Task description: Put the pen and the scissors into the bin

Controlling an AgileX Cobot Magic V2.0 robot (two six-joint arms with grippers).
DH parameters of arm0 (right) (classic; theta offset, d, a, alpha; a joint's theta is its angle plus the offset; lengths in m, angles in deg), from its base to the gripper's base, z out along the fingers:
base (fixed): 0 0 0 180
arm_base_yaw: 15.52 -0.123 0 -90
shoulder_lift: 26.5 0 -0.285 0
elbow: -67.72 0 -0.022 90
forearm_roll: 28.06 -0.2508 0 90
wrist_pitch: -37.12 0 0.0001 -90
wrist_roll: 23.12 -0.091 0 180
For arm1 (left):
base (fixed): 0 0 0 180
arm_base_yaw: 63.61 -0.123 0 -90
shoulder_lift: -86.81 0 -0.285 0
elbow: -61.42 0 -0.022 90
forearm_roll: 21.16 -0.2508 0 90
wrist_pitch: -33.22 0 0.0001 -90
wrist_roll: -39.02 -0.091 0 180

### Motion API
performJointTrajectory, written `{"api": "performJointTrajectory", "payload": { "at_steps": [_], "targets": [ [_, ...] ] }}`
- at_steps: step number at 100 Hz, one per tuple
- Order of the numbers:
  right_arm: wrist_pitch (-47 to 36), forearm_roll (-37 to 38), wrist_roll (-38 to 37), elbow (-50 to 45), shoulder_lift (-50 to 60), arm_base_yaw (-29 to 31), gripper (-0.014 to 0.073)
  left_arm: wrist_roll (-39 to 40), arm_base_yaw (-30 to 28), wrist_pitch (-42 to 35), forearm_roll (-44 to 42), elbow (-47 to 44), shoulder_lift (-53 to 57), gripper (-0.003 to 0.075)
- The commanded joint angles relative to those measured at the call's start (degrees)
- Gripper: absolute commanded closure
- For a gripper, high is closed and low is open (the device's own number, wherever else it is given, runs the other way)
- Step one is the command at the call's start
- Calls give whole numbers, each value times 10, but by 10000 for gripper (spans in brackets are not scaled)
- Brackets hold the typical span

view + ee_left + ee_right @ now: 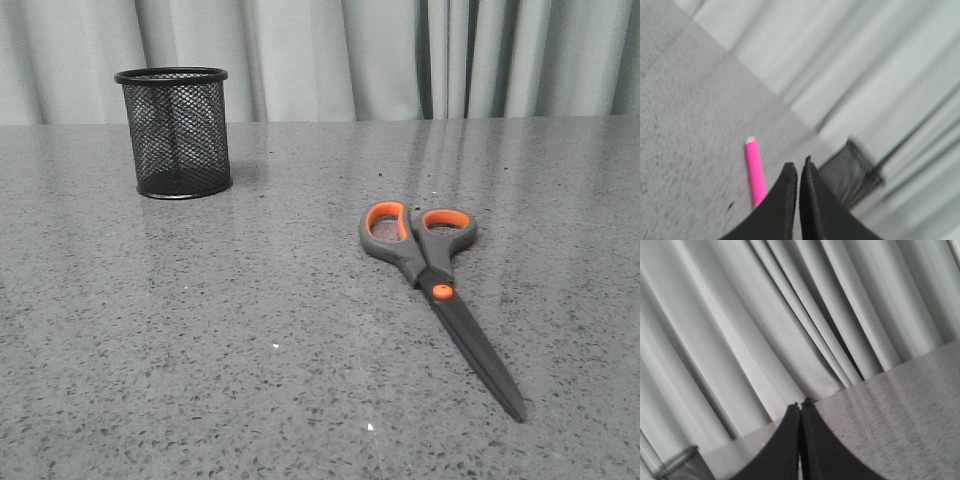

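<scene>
Scissors [437, 285] are lying flat on the speckled grey table [200, 350], right of centre in the front view, with the orange-lined loops pointing away toward the curtain [400, 60] and the closed blades running back toward the robot and slightly rightward. Well apart from them, the black mesh bin [175, 132] is standing upright at the far left, and it is looking empty as far as the mesh lets one judge. No arm is showing in the front view. The pink pen [755, 171] is appearing only in the left wrist view, lying on the table just beside the left gripper [798, 167], whose fingers are sitting pressed together and holding nothing; the bin is showing beyond them in the same view. The right gripper [801, 405] is likewise sitting closed and empty, facing mostly curtain, with only a sliver of the bin's rim at the frame's corner. Judging by this, the left arm is standing nearer the pen and bin, so the pen looks like its job, while the scissors, lying on the right, are likely suiting the right arm, approaching across their long axis near the pivot.
</scene>
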Motion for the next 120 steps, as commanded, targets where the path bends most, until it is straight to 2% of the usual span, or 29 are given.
{"api": "performJointTrajectory", "payload": {
  "at_steps": [1,12,19,22,31,41,46,55,69,84,104,120],
  "targets": [
    [-57,-30,-21,-8,10,4,663,2,1,-90,83,-25,19,739],
    [-80,-41,-23,-6,10,4,663,2,1,-95,123,-24,19,739],
    [-50,-43,-23,9,10,4,661,2,1,-85,139,-15,19,734],
    [-26,-43,-23,21,7,4,659,-5,3,-57,123,-4,19,717],
    [61,-31,-23,71,-12,4,603,-57,13,50,6,54,13,569],
    [104,42,-23,125,-66,-5,421,-82,23,108,-97,124,-24,338],
    [118,62,-23,156,-101,-14,341,-82,23,114,-124,152,-54,290],
    [174,84,-23,208,-176,-42,270,-82,23,148,-149,206,-131,325],
    [273,98,-1,290,-293,-95,271,-82,23,267,-225,303,-285,402],
    [355,98,10,357,-389,-143,272,-65,23,364,-268,405,-439,407],
    [367,98,10,378,-444,-181,271,10,23,460,-338,537,-614,407],
    [367,98,10,378,-448,-187,271,31,23,481,-346,610,-723,407]
  ]
}}
